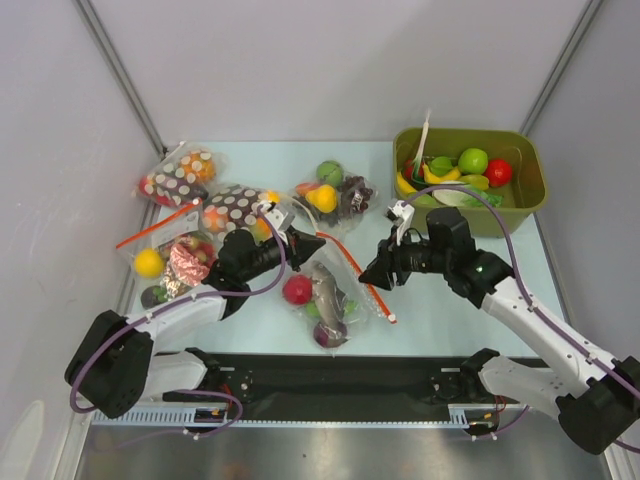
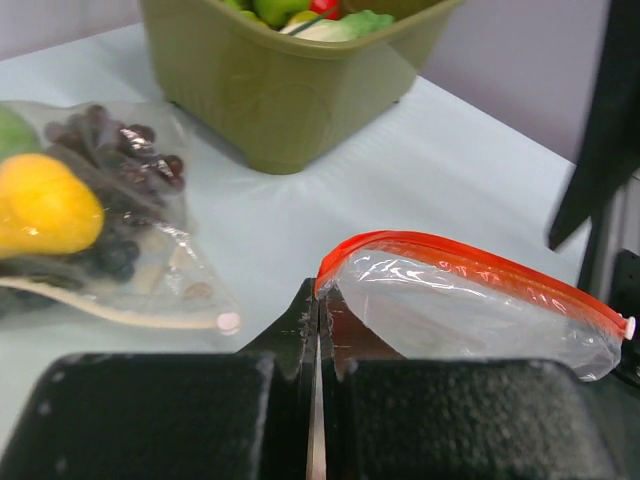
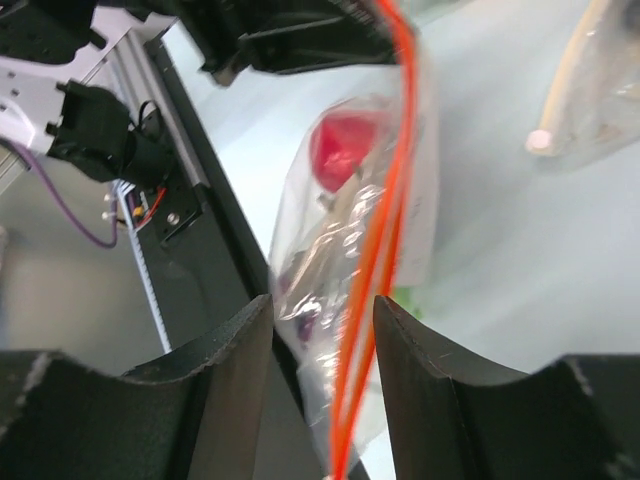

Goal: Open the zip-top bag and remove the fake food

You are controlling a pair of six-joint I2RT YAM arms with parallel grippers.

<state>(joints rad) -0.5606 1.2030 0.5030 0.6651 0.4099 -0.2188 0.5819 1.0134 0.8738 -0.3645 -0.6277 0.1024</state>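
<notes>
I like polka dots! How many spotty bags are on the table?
2. The far dotted bag lies near the table's far-left corner; the near dotted bag sits just right of it, a little closer. Others might be hidden.

ROBOTICS LAB: Plain grey wall panels [image 1: 330,60] on metal struts [image 1: 118,70] box in a pale blue table [image 1: 440,310] on its left, far and right sides. At the near edge, a left arm [image 1: 170,315] and a right arm [image 1: 540,320] stand bolted to a black rail [image 1: 340,385], with purple cables [image 1: 73,385] exposed. The groceries are props: a zip-top bag [image 1: 340,300] of fake food [image 1: 297,290], more bagged toys [image 1: 335,195] at the far left and centre, and a green bin [image 1: 530,200] of plastic fruit at the far right.
</notes>
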